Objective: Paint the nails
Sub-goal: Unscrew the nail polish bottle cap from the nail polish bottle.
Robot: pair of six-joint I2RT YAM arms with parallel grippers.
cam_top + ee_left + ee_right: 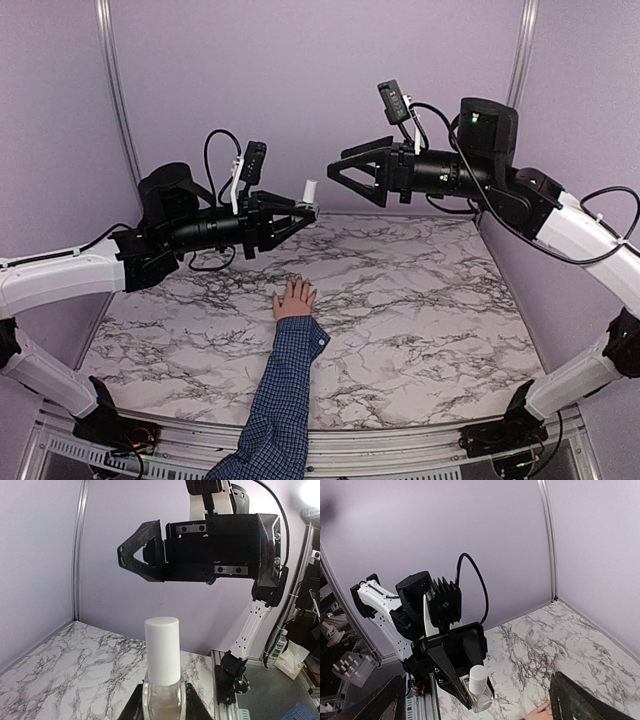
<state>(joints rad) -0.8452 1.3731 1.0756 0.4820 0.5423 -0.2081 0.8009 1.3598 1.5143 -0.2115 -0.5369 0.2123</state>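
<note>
A small light-skinned hand with spread fingers lies flat on the marble table, its blue checked sleeve reaching to the near edge. The nails are too small to make out. My left gripper is shut on a clear nail polish bottle with a white cap, held upright in the air above and behind the hand. The bottle stands at the bottom of the left wrist view and shows in the right wrist view. My right gripper is open and empty, a short way right of the cap, pointing at it.
Purple walls enclose the table at the back and sides. Both arms hover well above the tabletop. The fingertips of the hand peek in at the bottom of the right wrist view. Clutter lies beyond the table's near edge.
</note>
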